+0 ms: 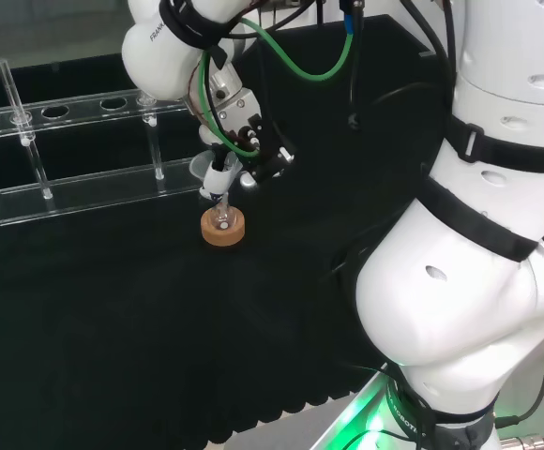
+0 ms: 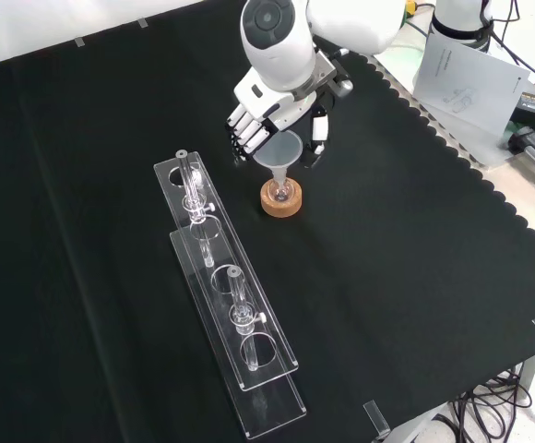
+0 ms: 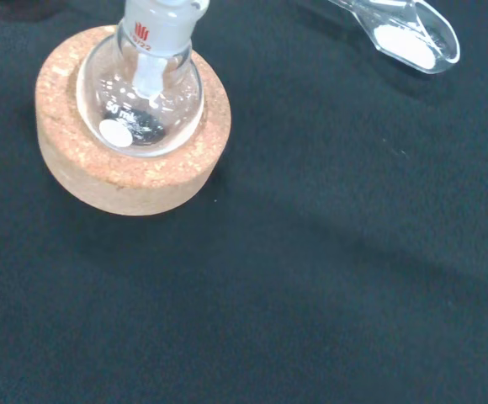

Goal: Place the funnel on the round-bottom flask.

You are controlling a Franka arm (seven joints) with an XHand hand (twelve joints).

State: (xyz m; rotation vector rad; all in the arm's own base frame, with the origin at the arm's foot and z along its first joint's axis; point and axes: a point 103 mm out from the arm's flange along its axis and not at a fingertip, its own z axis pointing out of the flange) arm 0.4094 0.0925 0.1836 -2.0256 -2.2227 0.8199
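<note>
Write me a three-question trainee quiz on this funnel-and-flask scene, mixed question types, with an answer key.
1. True or false: the round-bottom flask lies on its side on the bare cloth.
2. In the front view, the funnel is: A) in the clear rack; B) over the flask, stem down at its neck, with the hand around it; C) lying on the cloth.
3. Fill in: the flask sits in a ____ ring.

Key: 1 false, it stands upright in its stand; 2 B; 3 cork.

Clear glossy glass flask (image 3: 140, 93); rough cork ring (image 3: 130, 172); matt black cloth (image 3: 328, 269).
</note>
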